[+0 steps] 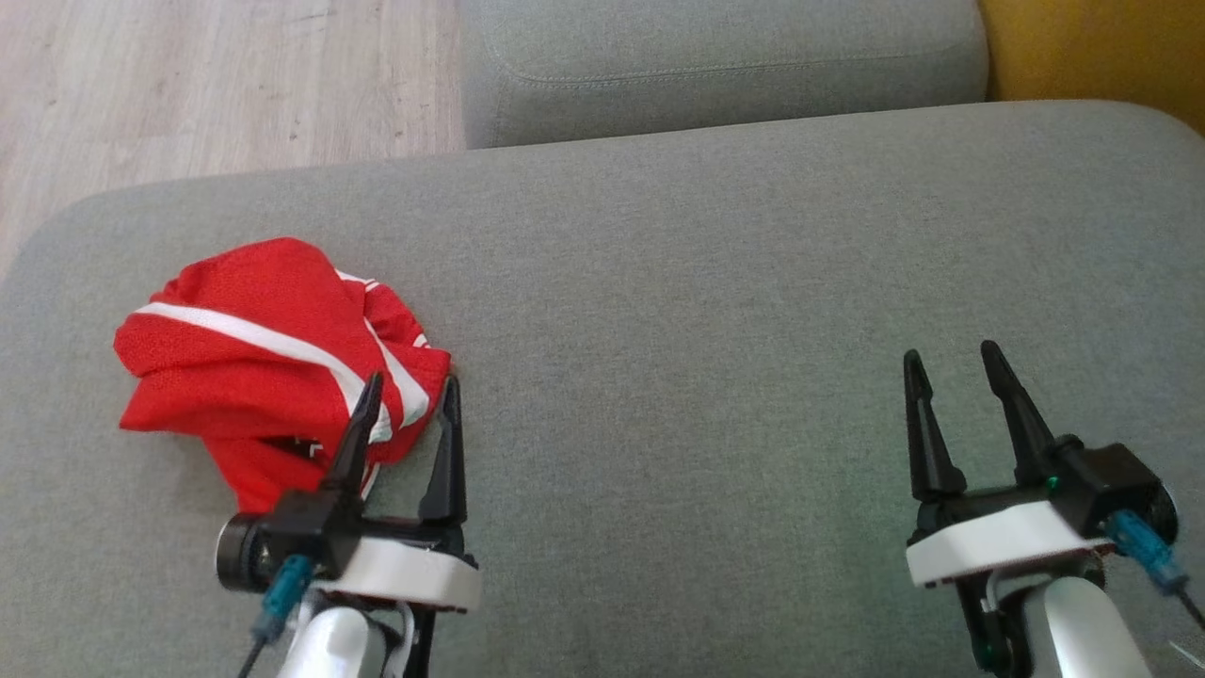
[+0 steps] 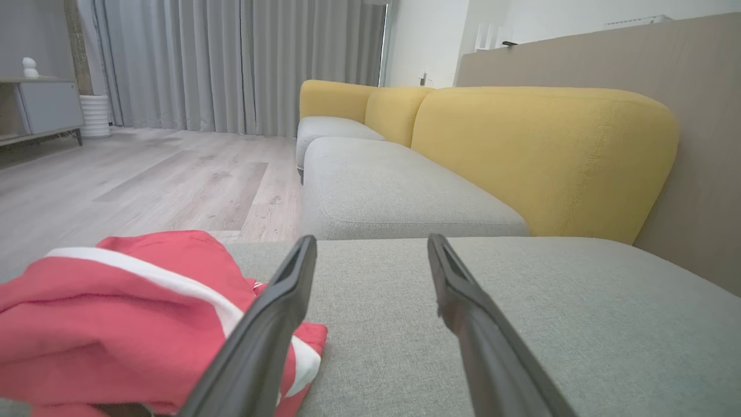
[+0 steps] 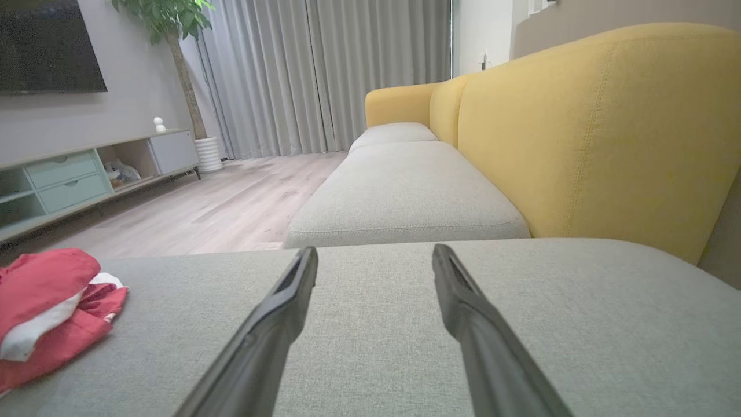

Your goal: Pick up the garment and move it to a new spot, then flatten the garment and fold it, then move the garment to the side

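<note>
The red garment [image 1: 254,367] with its white stripes lies crumpled in a loose heap on the grey seat cushion [image 1: 706,282], toward the cushion's left edge, the side that faces the wooden floor [image 1: 188,85], and clear of the far edge. From the left wrist view the garment [image 2: 116,313] bulges up in folds, a white band running across its top. The left gripper [image 1: 412,381] sits right at the heap's right-hand edge with its two dark fingers spread wide: one finger crosses the red cloth, the other lies over bare cushion just beside it, and nothing is pinched between them; whether the finger actually touches the cloth I cannot tell. The same spread shows in that arm's own camera [image 2: 371,240]. The right gripper [image 1: 951,353] is well apart from the garment, over bare fabric near the cushion's right side, its fingers also spread and holding nothing [image 3: 375,250]; from there the garment [image 3: 46,301] shows far off to the left. Beyond the cushion's far edge lies a second grey cushion [image 1: 715,66], with the yellow backrest [image 2: 538,156] along the right, and grey curtains [image 2: 231,63] hang at the end of the room.
</note>
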### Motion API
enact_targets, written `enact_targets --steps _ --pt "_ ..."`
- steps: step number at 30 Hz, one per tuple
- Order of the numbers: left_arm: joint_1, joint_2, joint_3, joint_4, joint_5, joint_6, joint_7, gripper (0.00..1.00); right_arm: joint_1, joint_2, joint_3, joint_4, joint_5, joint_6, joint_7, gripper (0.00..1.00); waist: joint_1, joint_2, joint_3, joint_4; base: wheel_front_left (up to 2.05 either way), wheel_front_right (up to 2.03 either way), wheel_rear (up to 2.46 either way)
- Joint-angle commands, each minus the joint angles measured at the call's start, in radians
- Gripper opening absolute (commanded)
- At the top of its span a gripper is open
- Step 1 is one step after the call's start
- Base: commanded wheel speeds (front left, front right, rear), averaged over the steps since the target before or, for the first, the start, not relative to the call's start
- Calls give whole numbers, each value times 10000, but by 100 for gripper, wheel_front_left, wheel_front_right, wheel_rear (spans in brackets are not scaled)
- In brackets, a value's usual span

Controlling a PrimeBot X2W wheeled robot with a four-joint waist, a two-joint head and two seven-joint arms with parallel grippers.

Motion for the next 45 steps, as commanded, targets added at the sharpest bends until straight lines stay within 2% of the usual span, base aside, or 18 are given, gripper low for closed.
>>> enact_targets --steps 1,12,23,25,28,31,34,36,39,45 --pt "-615 148 114 -315 385 124 -182 100 -533 -102 259 -435 -444 -6 -190 100 -1 0 19 -6 0 0 0" --pt "-897 481 -666 -8 1859 436 -474 100 -626 -111 388 -487 -2234 -7 -484 100 -1 0 32 -52 0 0 0" --pt "-1241 795 -1410 216 3411 1173 -797 100 -721 -120 580 -672 -3678 -7 -809 100 -1 0 148 -55 0 0 0" --pt "-1227 697 -1330 124 3191 1224 -828 100 -704 -121 654 -718 -3366 -7 -839 100 -1 0 169 -20 0 0 0" --pt "-1038 385 -862 -45 2175 1106 -828 100 -639 -121 595 -659 -2534 -7 -839 100 -1 0 172 25 0 0 0" --pt "-787 90 -212 -186 996 786 -828 100 -619 -121 498 -556 -1557 -7 -839 100 -1 0 202 40 0 0 0" --pt "-534 -121 404 -199 126 396 -828 100 -559 -121 353 -267 -42 -7 -839 100 -1 0 187 25 0 0 0" --pt "-435 -203 632 -117 -274 192 -828 100 -533 -121 336 -98 478 -7 -839 100 -1 0 181 14 0 0 0" --pt "-372 -282 830 27 -728 -74 -828 100 -485 -121 388 257 1017 -7 -839 100 -1 0 180 -2 0 0 0" --pt "-355 -330 842 340 -921 -422 -828 100 -543 -121 439 533 1027 -7 -839 100 -1 0 148 -34 0 0 0"
